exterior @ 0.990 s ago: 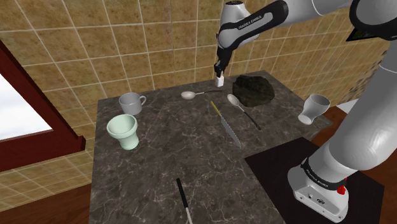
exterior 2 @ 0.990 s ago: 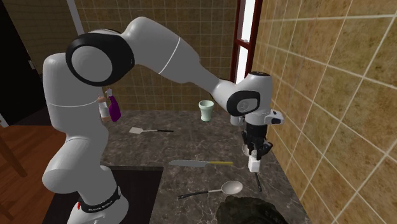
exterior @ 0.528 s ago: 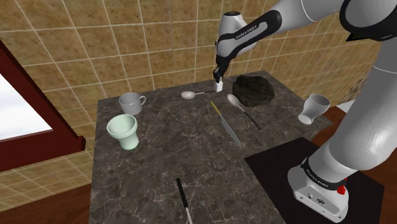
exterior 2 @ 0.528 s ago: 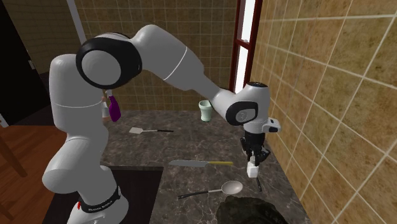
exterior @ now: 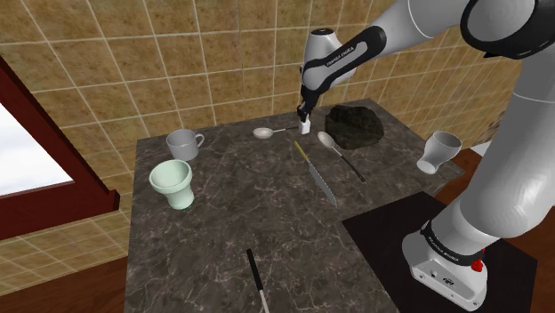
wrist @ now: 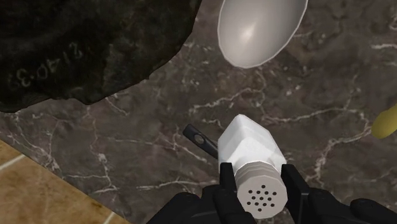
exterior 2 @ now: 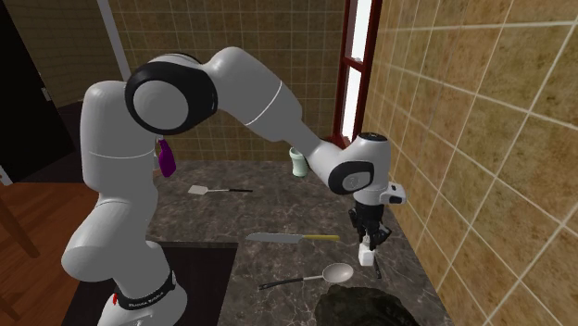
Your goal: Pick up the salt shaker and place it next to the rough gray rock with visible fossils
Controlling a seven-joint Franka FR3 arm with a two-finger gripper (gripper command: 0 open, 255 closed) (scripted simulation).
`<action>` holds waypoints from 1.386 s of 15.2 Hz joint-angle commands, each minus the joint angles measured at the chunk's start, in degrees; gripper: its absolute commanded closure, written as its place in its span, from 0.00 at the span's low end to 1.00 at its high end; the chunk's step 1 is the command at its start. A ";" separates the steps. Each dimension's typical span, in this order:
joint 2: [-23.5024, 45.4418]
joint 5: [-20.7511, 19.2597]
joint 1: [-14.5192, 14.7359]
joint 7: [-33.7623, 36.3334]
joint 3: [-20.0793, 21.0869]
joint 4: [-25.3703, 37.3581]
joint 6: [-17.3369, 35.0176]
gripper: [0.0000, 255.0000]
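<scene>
We see flat, even light on the counter (exterior: pixel 231 204), shadows faint. The window (exterior: pixel 27 164) glows white at the shoulder view's middle left; the spoon bowl (wrist: pixel 261 28) carries a soft sheen.

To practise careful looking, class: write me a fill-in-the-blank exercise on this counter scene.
The hand is shut on a white ___.
Near it lies a dark, rough ___.
The knife has a ___ handle.
Missing words: salt shaker; rock; yellow.
</scene>
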 commanded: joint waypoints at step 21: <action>-5.01 0.79 0.09 -0.50 0.44 0.72 -5.71 0.00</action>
